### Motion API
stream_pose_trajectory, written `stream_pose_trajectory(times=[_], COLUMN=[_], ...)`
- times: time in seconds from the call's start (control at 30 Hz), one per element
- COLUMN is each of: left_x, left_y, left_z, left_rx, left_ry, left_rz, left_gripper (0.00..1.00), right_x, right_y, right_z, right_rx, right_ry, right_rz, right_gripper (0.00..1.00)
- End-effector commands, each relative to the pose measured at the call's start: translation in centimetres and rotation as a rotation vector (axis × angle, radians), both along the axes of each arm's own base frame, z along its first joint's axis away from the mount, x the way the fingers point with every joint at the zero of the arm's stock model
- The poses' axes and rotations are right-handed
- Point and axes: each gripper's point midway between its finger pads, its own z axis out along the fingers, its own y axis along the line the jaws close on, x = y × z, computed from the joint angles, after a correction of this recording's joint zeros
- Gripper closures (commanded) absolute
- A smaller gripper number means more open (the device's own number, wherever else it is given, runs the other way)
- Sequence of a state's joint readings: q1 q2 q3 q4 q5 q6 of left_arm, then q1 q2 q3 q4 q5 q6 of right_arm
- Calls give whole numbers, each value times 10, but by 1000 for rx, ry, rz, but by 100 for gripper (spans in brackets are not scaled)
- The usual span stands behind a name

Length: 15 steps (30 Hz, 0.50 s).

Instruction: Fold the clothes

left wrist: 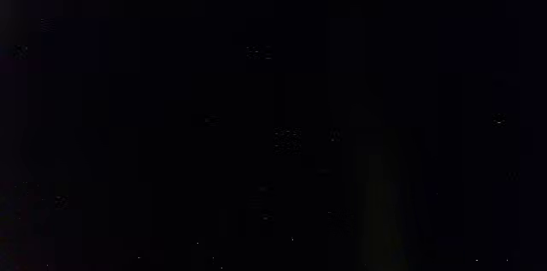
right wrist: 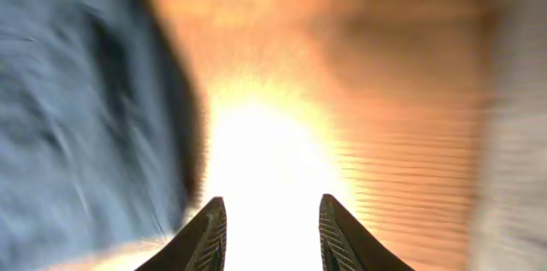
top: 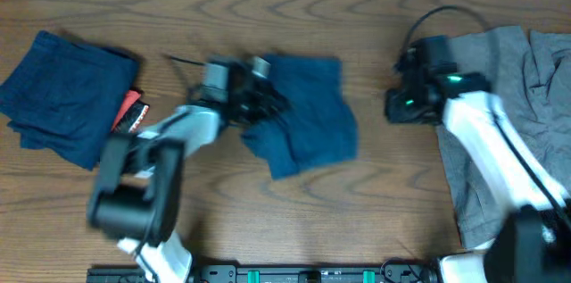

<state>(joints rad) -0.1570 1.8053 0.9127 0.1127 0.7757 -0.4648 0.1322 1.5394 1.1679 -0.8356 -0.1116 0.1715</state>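
A brown wood-grain table point(top: 401, 194) is filling the overhead view. In the centre of the frame a dark navy-blue cloth garment point(top: 308, 127) is being carried by the left gripper. The left gripper point(top: 260, 97) is moving its left edge quickly above the table with its fingers together, apparently pinching that edge. At the upper left a second navy-blue garment, folded point(top: 62, 95), is lying well apart, with a small red and white item point(top: 131, 112) at its right side. At the right of the frame the right gripper point(top: 399, 95) is hovering over bare wood between the central garment and a pile of pale grey cloth garments point(top: 513, 95). In its own wrist view its two dark fingers are standing apart with nothing between them.

Risks, as a judgement: the left pinch may be catching only one layer or a thin edge, so the cloth could be slipping out or dragging into a lopsided fold as it is carried. With the right gripper holding nothing, the far side may be bunching.

The left wrist view is entirely black, so the grip cannot be confirmed there. The right wrist view is badly blurred with strong glare. The red and white item is too small to identify.
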Motion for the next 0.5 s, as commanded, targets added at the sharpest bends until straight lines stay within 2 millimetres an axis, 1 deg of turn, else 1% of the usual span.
stream_pose_trajectory(times=[0.0, 0.07, 0.13, 0.27, 0.37, 0.47], left_x=[32, 42, 48, 51, 49, 44], left_y=[67, 110, 152, 232, 286, 329], left_z=[44, 68, 92, 130, 154, 174], left_rx=[99, 116, 124, 148, 171, 199], left_ry=[-149, -202, -256, -339, -386, -436], left_rz=[185, 295, 393, 571, 683, 773], left_gripper=[94, 94, 94, 94, 94, 94], right_x=[0, -5, -9, -11, -11, -11], right_y=[-22, -31, -36, -39, -39, -39], right_z=[27, 31, 32, 29, 30, 29], right_rx=[-39, -54, -59, -60, -60, -60], right_ry=[-70, -72, -60, -44, -46, -45], right_rz=[-46, -65, -72, -81, -82, -82], right_gripper=[66, 66, 66, 66, 66, 66])
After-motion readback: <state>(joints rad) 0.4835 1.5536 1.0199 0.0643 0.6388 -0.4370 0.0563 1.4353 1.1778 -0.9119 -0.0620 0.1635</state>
